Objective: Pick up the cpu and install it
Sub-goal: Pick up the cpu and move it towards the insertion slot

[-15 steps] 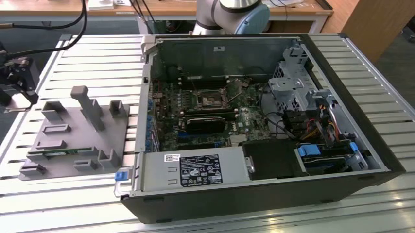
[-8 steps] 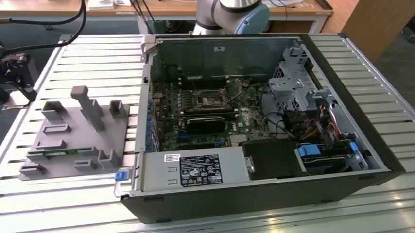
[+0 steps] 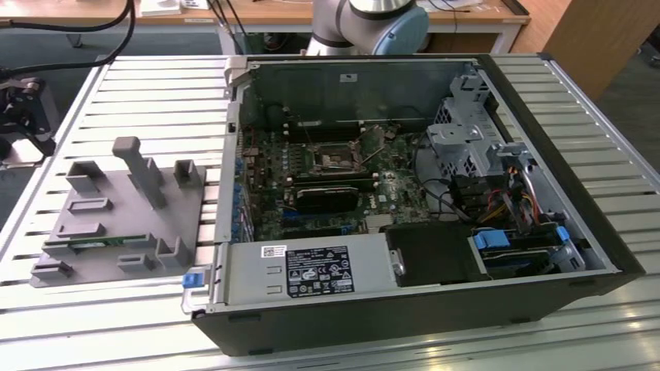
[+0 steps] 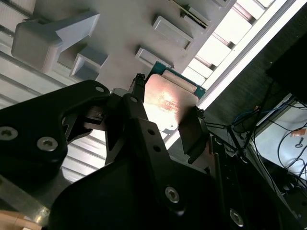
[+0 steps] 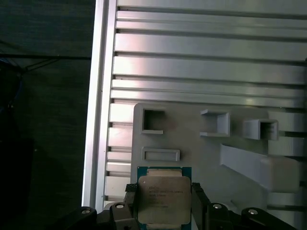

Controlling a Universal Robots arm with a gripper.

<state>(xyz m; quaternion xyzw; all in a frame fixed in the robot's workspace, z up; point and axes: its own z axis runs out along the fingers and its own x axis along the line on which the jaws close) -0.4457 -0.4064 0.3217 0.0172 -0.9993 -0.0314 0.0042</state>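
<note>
Gripper (image 5: 164, 197): grasping the cpu (image 5: 162, 200) by two opposite edges.
Place of cpu: held flat in the air beside the grey tray (image 5: 192, 139), near the counter's left edge.
Support: tray lies on slatted counter (image 5: 192, 72).

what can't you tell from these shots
- Both wrist views: the gripper covers part of the cpu.
- Both wrist views: how high the cpu is above the counter; it hides the gap.
- Exterior view: the socket is too small to tell if empty.
</note>
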